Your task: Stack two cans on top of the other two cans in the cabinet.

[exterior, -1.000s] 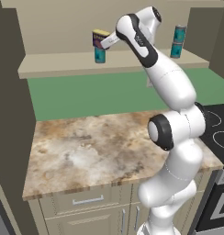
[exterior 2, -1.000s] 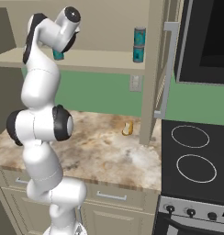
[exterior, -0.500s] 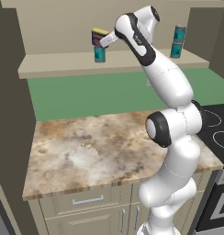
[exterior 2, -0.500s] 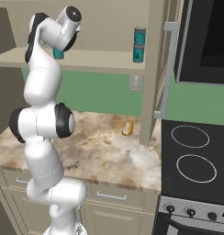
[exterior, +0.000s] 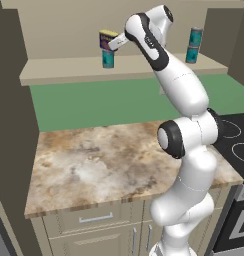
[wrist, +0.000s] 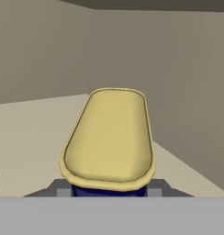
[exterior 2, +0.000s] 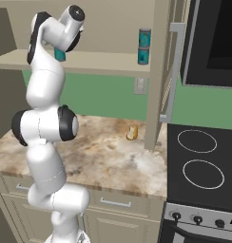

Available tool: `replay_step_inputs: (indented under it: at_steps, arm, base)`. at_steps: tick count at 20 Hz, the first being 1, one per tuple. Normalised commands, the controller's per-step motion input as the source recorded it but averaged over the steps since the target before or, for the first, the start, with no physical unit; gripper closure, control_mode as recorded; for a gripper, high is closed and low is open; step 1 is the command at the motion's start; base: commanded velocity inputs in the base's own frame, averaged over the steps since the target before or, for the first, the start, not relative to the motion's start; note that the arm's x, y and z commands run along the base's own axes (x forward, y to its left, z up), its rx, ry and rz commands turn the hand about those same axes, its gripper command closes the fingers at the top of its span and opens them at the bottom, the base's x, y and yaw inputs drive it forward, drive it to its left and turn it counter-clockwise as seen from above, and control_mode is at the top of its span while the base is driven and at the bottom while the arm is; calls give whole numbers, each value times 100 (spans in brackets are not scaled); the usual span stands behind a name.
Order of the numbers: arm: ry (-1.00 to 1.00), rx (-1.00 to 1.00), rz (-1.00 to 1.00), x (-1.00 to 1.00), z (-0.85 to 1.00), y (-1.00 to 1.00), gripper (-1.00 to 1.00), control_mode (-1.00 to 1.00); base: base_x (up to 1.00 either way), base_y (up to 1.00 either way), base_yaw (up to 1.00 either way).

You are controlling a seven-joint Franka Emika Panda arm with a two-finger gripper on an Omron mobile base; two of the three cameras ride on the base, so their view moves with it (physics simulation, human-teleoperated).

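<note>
A navy can with a yellow top (exterior: 106,39) is level with the upper part of the cabinet (exterior: 69,71) opening, and my gripper (exterior: 112,42) is shut on it from the right. Right under it a teal can (exterior: 108,59) stands on the shelf; whether the two touch I cannot tell. In the hand view the navy can's yellow top (wrist: 109,137) sits just beyond my gripper (wrist: 109,192), with the beige back panel behind it. At the shelf's right end one teal can (exterior: 195,36) stands on another teal can (exterior: 192,54); the right base view shows the upper can (exterior 2: 144,37) on the lower can (exterior 2: 143,54).
A marble counter (exterior: 109,160) lies below the shelf, with a small tan object (exterior 2: 132,133) near the cabinet's side wall. A black stove (exterior 2: 198,161) and a dark microwave (exterior 2: 215,38) are to the right. Cream drawer fronts (exterior: 94,220) run under the counter.
The arm's upper links have shifted very slightly; the navy can stays held above the teal can in nearly the same place.
</note>
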Motion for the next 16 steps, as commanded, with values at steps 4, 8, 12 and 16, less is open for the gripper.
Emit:
replay_step_inputs:
  at_steps: [4, 8, 12, 16]
  arm:
    - [0, 0, 0, 0, 0, 0, 100, -100]
    - [0, 0, 0, 0, 0, 0, 100, -100]
    - [0, 0, 0, 0, -2, 0, 100, -100]
    - [3, 0, 0, 0, -10, 0, 100, -100]
  base:
    - [0, 0, 0]
    - [0, 0, 0]
    - [0, 0, 0]
    - [0, 0, 0]
